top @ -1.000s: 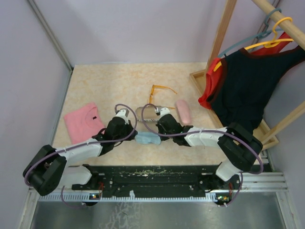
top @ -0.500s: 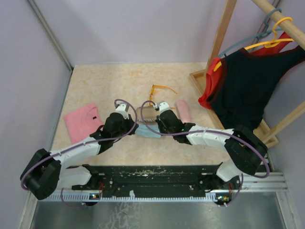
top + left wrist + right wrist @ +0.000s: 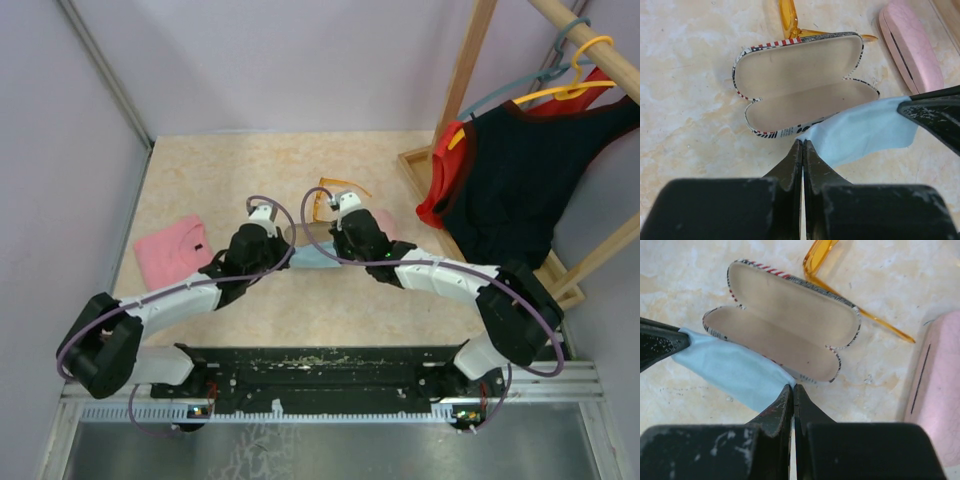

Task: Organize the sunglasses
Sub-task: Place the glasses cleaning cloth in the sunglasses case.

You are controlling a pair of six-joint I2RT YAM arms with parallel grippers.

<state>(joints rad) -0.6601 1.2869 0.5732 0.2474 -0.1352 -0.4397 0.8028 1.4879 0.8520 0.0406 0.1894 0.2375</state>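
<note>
We hold the cloth (image 3: 860,132) stretched between us, left jaws and right jaws each clenched on one corner. The open case (image 3: 800,85) lies just beyond both jaws, empty. The orange sunglasses (image 3: 790,17) sit past it, right behind its far rim. We judge the cloth goes into the case next, which calls for lowering both corners together.

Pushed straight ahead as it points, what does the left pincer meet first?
Probably the near rim of the open printed case, just beyond the blue cloth that the left pincer pinches; depth is unclear.
</note>
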